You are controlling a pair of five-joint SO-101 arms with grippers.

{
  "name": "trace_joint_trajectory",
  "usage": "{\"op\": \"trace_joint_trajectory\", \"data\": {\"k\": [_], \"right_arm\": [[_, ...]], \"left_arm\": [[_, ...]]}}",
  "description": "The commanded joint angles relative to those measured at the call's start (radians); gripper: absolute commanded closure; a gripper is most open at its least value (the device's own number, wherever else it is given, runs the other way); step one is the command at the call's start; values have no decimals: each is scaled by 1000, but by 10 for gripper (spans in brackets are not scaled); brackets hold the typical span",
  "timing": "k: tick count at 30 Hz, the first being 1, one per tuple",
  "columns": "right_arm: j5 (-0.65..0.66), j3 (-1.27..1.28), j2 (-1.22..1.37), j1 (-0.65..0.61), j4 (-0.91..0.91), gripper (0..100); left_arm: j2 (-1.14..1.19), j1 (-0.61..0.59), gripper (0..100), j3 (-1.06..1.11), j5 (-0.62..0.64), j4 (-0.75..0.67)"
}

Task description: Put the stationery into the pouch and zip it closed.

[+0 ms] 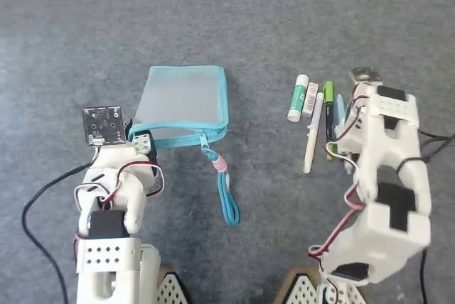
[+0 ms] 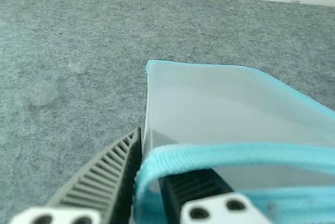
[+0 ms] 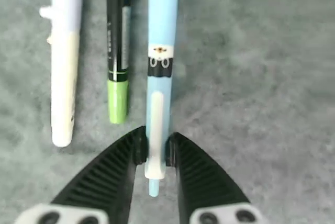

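Right gripper [image 3: 155,148] pinches the blue pen [image 3: 162,51] by its clip end beside the green marker [image 3: 118,96], so I fear it pivoting loose on lifting, while my left gripper [image 2: 149,182] nips the pouch [image 2: 220,109] by its edge.

The desk [image 1: 270,34] is covered in grey, felt-like cloth, matt and coarse. The pouch [image 1: 181,101] is smooth, frosted, see-through plastic, edged with woven turquoise cloth tape. The blue pen [image 3: 161,30], the white pen [image 3: 65,51] and the green pen [image 3: 118,41] are smooth plastic with a slight gloss. The left pincer [image 2: 152,166] and the right pincer [image 3: 156,140] are matt black plastic, ribbed outside.
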Motion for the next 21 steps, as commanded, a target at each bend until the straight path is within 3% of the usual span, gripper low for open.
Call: {"op": "trace_joint_trajectory", "data": {"k": [1,14,21], "right_arm": [[14,-5,-199,-1,48,991],[91,-127,-599,-229,357,991],[91,-249,-677,-427,518,991]], "left_arm": [[-12,2,988,-10,15,-34],[-17,61,988,18,14,-37],[-12,86,988,22,14,-37]]}}
